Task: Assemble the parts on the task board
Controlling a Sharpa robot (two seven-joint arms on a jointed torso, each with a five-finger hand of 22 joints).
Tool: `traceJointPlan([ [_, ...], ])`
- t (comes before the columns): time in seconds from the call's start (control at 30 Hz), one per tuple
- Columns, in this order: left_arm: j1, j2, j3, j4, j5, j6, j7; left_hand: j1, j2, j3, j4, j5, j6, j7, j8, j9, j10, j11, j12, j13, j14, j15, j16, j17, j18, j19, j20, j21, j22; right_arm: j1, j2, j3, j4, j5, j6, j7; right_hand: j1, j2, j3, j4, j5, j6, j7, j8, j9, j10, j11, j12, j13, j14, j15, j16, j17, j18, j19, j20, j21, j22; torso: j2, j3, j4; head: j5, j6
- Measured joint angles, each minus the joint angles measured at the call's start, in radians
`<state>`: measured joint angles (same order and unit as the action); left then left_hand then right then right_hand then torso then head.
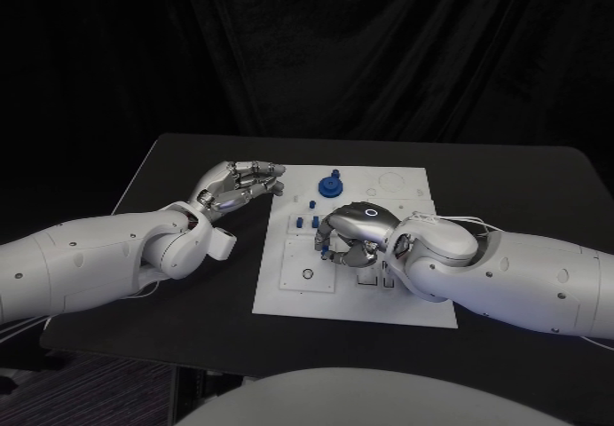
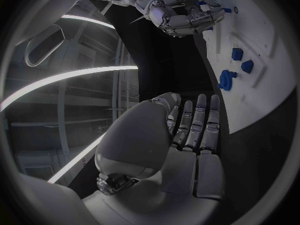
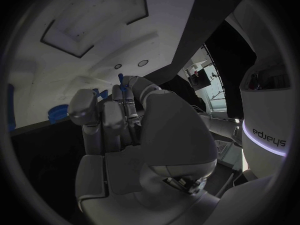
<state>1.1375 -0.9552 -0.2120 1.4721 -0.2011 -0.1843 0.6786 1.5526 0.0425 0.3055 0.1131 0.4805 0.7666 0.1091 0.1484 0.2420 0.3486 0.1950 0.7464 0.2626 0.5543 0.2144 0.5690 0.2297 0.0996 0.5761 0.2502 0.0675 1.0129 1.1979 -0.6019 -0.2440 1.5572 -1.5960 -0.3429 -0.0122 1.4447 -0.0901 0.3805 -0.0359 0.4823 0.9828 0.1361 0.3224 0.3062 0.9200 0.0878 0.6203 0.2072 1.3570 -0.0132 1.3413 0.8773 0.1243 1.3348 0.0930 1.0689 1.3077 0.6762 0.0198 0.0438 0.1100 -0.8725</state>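
Two hands: both silver, both over the black table [image 1: 192,319]
Left hand [image 1: 238,186]: hovers beside the board's left edge near its far corner, fingers reaching forward, only slightly bent, nothing seen in them; in the left wrist view the fingers [image 2: 200,125] lie close together and only slightly bent, with no part between them
Right hand [image 1: 355,232]: sits over the middle of the board, knuckles up, fingers bent down toward the plate; in the right wrist view a thin blue pin [image 3: 121,80] stands up at the fingertips, pinched there as far as I can tell
Task board [image 1: 397,311]: one white plate lying flat in the middle of the table
Round blue part [image 1: 332,185]: one, with a small post on top, standing on the board's far half
Small blue parts [image 1: 304,221]: a few, in a cluster just left of the right hand; exact count unclear
Board recesses: several round and slotted cut-outs; a ring-shaped one [image 1: 311,275] near the left edge
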Motion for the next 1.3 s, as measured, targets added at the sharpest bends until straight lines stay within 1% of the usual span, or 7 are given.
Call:
traceJointPlan([
  [0.33, -0.001, 0.002, 0.0, -0.001, 0.0, 0.002, 0.0, 0.0, 0.0, 0.003, 0.003, 0.0, 0.0, 0.0, 0.0, 0.0, 0.0, 0.0, 0.0, 0.0, 0.0, 0.0, 0.0, 0.0, 0.0, 0.0, 0.0, 0.0, 0.0, -0.004, 0.0, 0.0, -0.01, -0.004, 0.003, -0.004, -0.003, -0.003, 0.0, 0.0, 0.0, 0.0, 0.0, 0.0, 0.0, 0.0, 0.0, -0.002, 0.001, 0.0, 0.0, 0.0, -0.004, 0.0, 0.0, 0.0, 0.0, 0.0, -0.001, -0.0001, 0.0002, 0.001, 0.0],
  [0.53, -0.002, 0.001, 0.0, -0.002, 0.0, 0.004, 0.0, 0.0, 0.0, 0.005, 0.0, 0.0, 0.0, 0.0, 0.0, 0.0, 0.0, 0.0, 0.0, -0.001, 0.0, 0.0, 0.0, -0.001, 0.0, 0.0, 0.0, 0.0, 0.0, -0.007, 0.0, 0.0, -0.013, -0.005, 0.007, -0.005, -0.004, -0.004, 0.0, 0.0, 0.0, 0.0, 0.0, 0.0, 0.0, 0.0, 0.0, -0.004, 0.001, 0.0, 0.0, 0.0, -0.004, 0.0, 0.0, 0.0, 0.0, 0.0, -0.001, -0.0012, 0.0005, 0.003, 0.0],
  [1.3, -0.003, 0.007, 0.0, -0.01, 0.0, 0.007, 0.0, 0.0, 0.0, 0.005, 0.0, 0.0, 0.0, 0.0, 0.0, -0.001, 0.0, 0.0, -0.004, -0.002, 0.0, 0.0, 0.0, -0.002, 0.0, -0.004, 0.004, 0.0, 0.0, -0.02, 0.01, 0.0, -0.027, -0.003, 0.017, -0.005, -0.005, -0.005, 0.0, 0.0, 0.0, 0.0, 0.0, -0.004, 0.001, 0.001, -0.001, -0.005, 0.0, 0.0, 0.0, -0.001, -0.007, 0.0, 0.0, 0.0, 0.0, 0.0, -0.001, -0.0013, 0.0011, 0.004, 0.0],
])
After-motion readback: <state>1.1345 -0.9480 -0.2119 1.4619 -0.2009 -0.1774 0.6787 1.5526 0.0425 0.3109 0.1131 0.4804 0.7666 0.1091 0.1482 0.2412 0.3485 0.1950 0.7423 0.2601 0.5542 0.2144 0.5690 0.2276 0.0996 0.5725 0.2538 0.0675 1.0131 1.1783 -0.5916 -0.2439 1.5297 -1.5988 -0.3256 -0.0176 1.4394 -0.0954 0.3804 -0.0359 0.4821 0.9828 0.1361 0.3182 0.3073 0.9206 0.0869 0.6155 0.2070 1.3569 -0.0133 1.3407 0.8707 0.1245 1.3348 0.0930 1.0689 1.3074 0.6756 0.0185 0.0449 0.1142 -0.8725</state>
